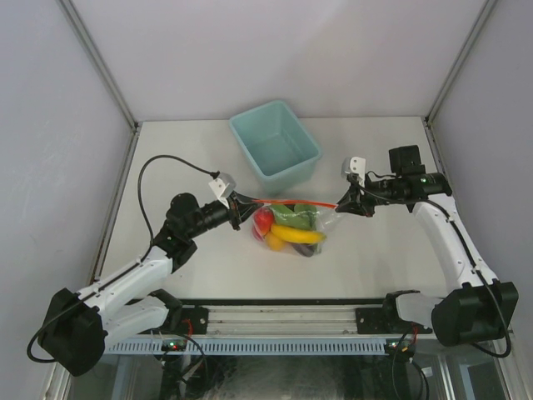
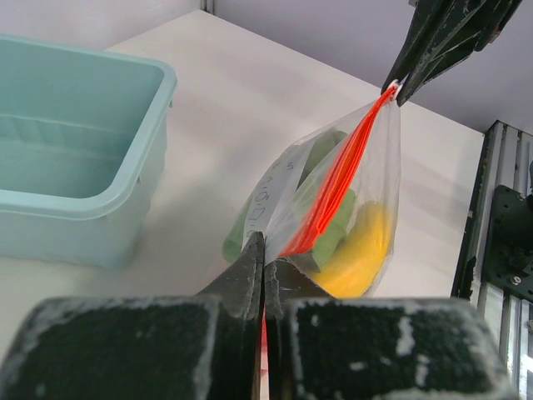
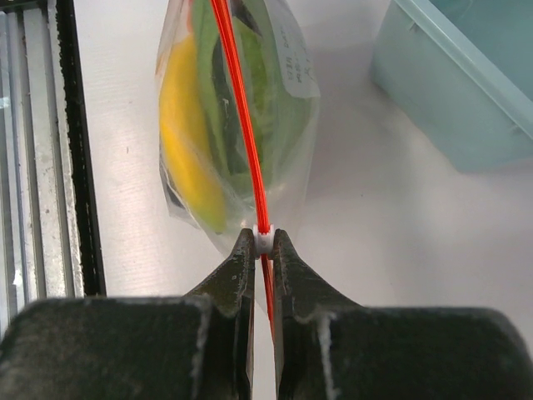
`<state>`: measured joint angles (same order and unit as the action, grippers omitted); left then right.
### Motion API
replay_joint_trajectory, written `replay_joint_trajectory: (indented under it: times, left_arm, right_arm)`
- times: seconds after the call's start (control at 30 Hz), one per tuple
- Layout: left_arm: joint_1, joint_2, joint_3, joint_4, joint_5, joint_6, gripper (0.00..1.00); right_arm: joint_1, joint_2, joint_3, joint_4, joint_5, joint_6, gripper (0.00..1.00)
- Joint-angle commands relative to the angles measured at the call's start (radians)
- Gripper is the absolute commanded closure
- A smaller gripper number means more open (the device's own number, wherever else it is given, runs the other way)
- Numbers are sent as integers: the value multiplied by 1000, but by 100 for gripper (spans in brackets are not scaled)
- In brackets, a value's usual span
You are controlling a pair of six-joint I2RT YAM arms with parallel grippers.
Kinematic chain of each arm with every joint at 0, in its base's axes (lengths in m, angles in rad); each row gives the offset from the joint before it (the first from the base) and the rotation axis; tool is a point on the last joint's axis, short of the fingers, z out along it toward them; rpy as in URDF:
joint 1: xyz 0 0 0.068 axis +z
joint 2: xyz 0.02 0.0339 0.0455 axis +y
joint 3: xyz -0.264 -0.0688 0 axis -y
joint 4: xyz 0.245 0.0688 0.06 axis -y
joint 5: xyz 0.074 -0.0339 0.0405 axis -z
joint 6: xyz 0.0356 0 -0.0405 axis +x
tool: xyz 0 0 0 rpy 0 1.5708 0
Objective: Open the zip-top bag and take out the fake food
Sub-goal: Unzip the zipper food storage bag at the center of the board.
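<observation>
The clear zip-top bag [image 1: 291,227] hangs stretched between my two grippers above the table, its red-orange zipper strip [image 1: 287,202] taut along the top. Inside it the fake food shows: a red apple [image 1: 263,222], a yellow piece [image 1: 298,235], a green piece [image 1: 293,215] and a dark piece at the bottom. My left gripper [image 1: 244,208] is shut on the bag's left end [image 2: 275,250]. My right gripper [image 1: 340,202] is shut on the white zipper slider [image 3: 263,241] at the bag's right end. The bag also shows in the right wrist view [image 3: 233,117].
A teal bin [image 1: 275,147] stands behind the bag, and it also shows in the left wrist view [image 2: 75,158] and the right wrist view [image 3: 466,75]. A metal rail [image 1: 283,321] runs along the table's near edge. Grey walls enclose the table.
</observation>
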<state>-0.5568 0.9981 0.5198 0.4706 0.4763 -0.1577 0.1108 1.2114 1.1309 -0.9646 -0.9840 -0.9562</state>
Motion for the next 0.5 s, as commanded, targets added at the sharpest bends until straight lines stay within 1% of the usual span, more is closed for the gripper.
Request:
replay_joint_trajectory:
  times: [0.0,0.47]
  left_arm:
    - [25,-36,-18,53,-6,-10,100]
    - [36,-28,-16,54,10,-13,100]
  right_arm:
    - [-29,-30,1,-36,29,-49,100]
    - [-86,-28,1,-91,63,-132,100]
